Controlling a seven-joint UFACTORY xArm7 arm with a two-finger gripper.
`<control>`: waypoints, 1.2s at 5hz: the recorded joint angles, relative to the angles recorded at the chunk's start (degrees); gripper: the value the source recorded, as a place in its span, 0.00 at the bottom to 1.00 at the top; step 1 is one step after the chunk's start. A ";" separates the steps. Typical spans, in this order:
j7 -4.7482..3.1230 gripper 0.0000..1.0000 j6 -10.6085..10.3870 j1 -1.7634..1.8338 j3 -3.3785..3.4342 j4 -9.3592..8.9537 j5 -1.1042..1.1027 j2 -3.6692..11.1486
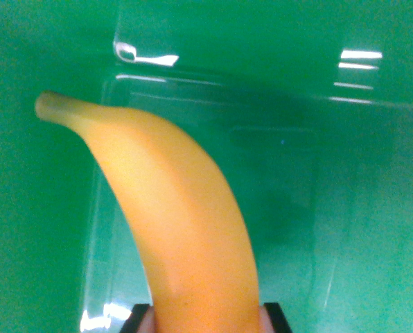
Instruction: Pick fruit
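Yellow banana (182, 222) rises from between the jaws of the gripper (205, 316), which clench its lower end on both sides, its stem curving away above a clear plastic tray (317, 208) on green ground.

Green surface (26, 229) fills the wrist view, plain and uniform. Clear plastic tray (310, 208) lies on it, directly below and ahead of the tool, extending off toward the wrist view's right. Tray is transparent, green shows through; rounded corner and raised rim visible ahead-left of the tool, glare streaks along its far edge and near-left edge. Whether anything lies in the tray: can't tell from this angle.
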 joint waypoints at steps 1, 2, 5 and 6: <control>0.00 1.00 0.00 0.00 0.00 0.00 0.00 0.00; 0.02 1.00 2.22 -0.05 0.00 1.42 0.08 -0.80; 0.05 1.00 4.61 -0.10 0.01 2.96 0.16 -1.67; 0.07 1.00 7.13 -0.15 0.02 4.57 0.24 -2.58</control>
